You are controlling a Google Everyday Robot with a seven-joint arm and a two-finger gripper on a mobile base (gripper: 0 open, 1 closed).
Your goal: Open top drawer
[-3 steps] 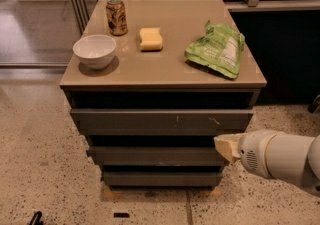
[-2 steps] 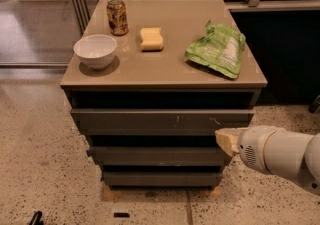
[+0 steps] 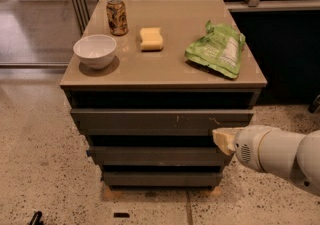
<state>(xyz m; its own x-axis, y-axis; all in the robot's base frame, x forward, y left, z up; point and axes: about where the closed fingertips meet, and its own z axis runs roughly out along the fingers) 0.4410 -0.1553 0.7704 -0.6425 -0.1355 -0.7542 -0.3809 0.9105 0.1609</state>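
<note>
The top drawer (image 3: 160, 119) is the widest dark grey-brown front just under the tan cabinet top, with small pale scratches right of centre. It sticks out slightly past the two narrower drawer fronts below. My gripper (image 3: 223, 139) comes in from the right on a white arm and sits at the drawer's lower right corner, just under its bottom edge.
On the cabinet top (image 3: 170, 64) stand a white bowl (image 3: 94, 50), a drink can (image 3: 116, 16), a yellow sponge (image 3: 151, 38) and a green chip bag (image 3: 217, 49). Speckled floor lies around the cabinet. A dark wall panel is at the right.
My arm has moved left, bringing the gripper closer in under the top drawer's right end. The drawer has not visibly moved.
</note>
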